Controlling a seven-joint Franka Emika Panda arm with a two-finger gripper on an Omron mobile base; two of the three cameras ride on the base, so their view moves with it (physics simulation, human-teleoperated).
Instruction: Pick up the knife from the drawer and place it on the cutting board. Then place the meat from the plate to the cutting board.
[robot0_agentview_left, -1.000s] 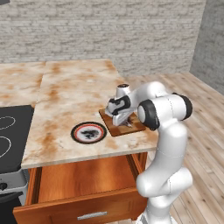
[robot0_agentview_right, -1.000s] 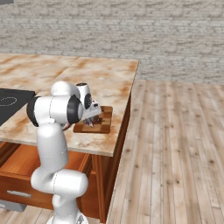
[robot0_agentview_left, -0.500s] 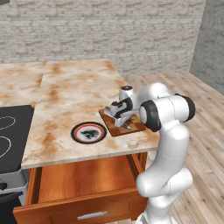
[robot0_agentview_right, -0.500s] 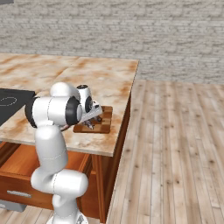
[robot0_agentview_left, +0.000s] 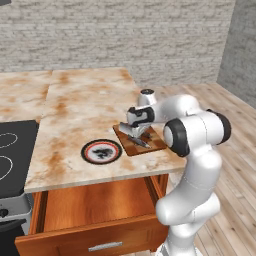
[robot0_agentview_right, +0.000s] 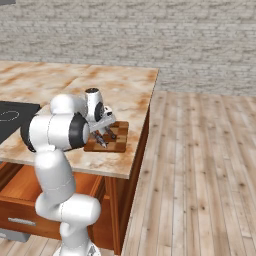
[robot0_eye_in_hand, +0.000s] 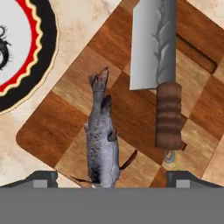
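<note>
A marble worktop (robot0_agentview_left: 75, 112) against a brick wall. At its right edge, my fingers (robot0_eye_in_hand: 43, 178) stand wide apart, empty, above the checkered wooden cutting board (robot0_eye_in_hand: 70, 92). Grey-brown meat (robot0_eye_in_hand: 101, 140) lies beside the grey-bladed, brown-handled knife (robot0_eye_in_hand: 162, 83). Both placements look finished; next, I should lift clear.

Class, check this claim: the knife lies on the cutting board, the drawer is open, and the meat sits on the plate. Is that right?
One part is wrong. The meat is not on the plate; the hand view shows it lying on the cutting board beside the knife. The drawer is open, as stated.
</note>
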